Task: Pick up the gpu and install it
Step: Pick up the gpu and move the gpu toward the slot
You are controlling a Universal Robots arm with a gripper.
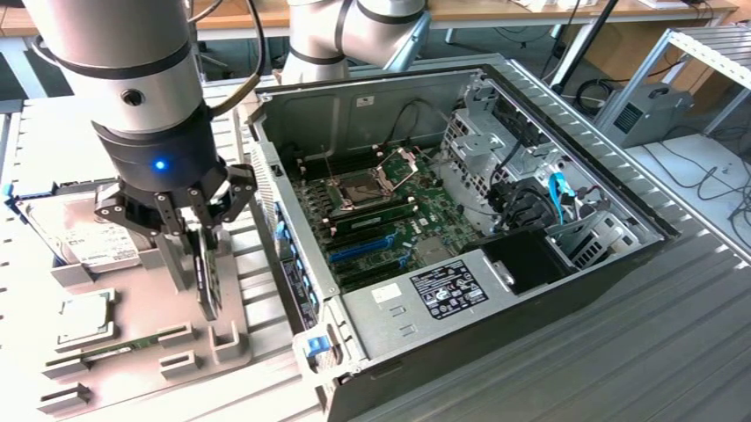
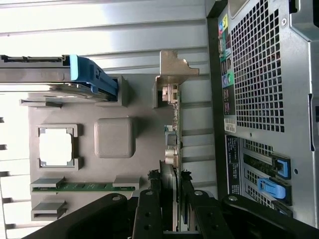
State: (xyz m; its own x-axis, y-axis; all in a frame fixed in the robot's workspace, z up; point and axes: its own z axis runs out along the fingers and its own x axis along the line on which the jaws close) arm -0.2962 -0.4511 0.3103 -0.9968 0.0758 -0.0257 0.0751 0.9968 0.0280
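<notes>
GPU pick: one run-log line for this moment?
gripper: straddling gpu from above | gpu: on edge at grey tray, outside PC case | install: not done

I stood by a grey metal bench with long ridges running across its top. Bright light shone on the ridges and made them look almost white. Past the bench's far edge there was a wooden desk with wires hanging under it. Beyond the far corner, at the exterior view's right, stood a metal rack. A grey box sat near it, and black cables lay in loops on a pale surface.
</notes>
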